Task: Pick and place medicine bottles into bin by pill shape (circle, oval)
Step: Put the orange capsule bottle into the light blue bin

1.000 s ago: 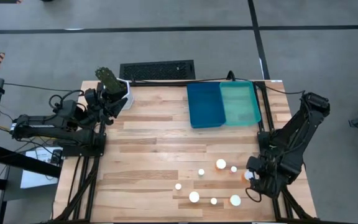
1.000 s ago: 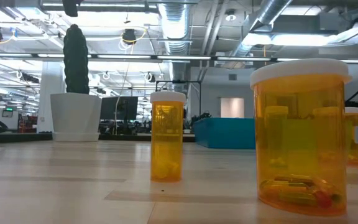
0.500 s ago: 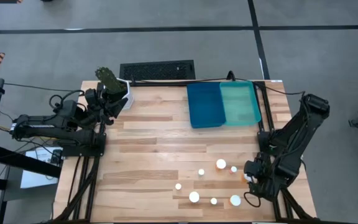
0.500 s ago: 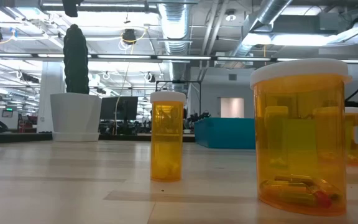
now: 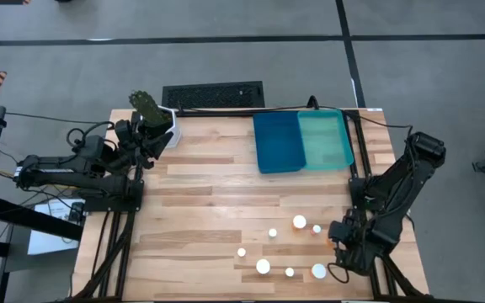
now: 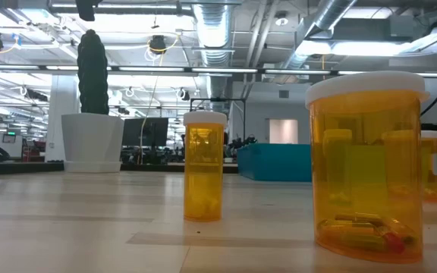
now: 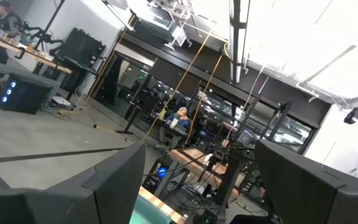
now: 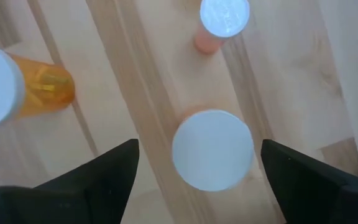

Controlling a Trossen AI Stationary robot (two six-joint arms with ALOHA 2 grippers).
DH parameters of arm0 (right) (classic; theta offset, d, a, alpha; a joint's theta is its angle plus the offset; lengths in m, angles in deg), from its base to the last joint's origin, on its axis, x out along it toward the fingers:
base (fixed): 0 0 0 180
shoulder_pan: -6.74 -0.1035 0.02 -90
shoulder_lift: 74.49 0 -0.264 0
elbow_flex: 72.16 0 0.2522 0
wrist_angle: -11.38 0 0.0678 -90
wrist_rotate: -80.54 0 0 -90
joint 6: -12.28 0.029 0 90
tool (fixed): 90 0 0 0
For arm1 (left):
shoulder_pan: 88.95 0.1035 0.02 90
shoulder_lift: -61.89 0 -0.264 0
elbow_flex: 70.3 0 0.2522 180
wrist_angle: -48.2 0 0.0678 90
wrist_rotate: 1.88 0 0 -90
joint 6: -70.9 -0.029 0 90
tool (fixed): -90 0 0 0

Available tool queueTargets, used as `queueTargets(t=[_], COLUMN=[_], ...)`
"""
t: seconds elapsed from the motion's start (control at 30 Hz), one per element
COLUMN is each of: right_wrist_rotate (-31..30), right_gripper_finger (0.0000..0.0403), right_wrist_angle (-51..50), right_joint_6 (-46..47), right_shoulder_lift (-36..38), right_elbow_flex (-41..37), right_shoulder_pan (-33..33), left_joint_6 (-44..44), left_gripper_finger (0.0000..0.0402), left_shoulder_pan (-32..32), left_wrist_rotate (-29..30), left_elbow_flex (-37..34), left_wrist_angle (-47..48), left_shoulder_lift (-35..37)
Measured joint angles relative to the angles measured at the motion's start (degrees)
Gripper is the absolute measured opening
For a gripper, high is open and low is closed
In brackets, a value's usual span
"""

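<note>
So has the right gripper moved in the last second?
Yes. In the high view the right gripper has crept toward the table's near edge, away from the bins, above a white-capped bottle.

Both arms, the left arm [image 5: 74, 168] and the right arm [image 5: 394, 194], are built of dark, near-black segments with rounded joint housings and thin black cables looping along them, each ending in a tool with two broad, flat, matte black fingers [image 8: 104, 180].

An industrial lab: exposed ceiling ducts [image 6: 217, 30], monitors [image 6: 144, 130], and a seated person [image 7: 180, 118] at workbenches
</note>
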Motion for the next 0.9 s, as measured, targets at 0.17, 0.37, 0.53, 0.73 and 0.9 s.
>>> queueTargets(t=[0.17, 0.37, 0.53, 0.73, 0.9], right_wrist_rotate=[0.06, 2.35, 2.53, 2.64, 2.63], right_gripper_finger=[0.0316, 0.0311, 0.0311, 0.0292, 0.0253], right_wrist_angle=[0.45, 3.0, 3.13, 3.34, 3.24], right_joint_6=[-0.35, -0.36, -0.35, -0.33, -0.45], right_shoulder_lift=[0.0, -0.02, -0.02, -0.02, -0.02], right_elbow_flex=[-0.62, -2.56, -2.56, -2.56, -2.56], right_shoulder_pan=[0.12, 0.13, 0.13, 0.62, 1.74], left_joint_6=[0.02, 0.81, 0.9, 0.87, 0.87], left_gripper_finger=[0.0297, 0.0297, 0.0297, 0.0297, 0.0297], left_shoulder_pan=[0.02, 0.0, 0.02, 0.0, 0.01], left_wrist_rotate=[0.0, 0.0, -0.02, -0.02, 0.02], left_elbow_flex=[0.0, 0.0, 0.0, 0.0, 0.0], left_wrist_angle=[-0.02, -0.02, -0.03, -0.02, -0.03], left_shoulder_lift=[0.0, 0.0, 0.0, 0.0, 0.0])
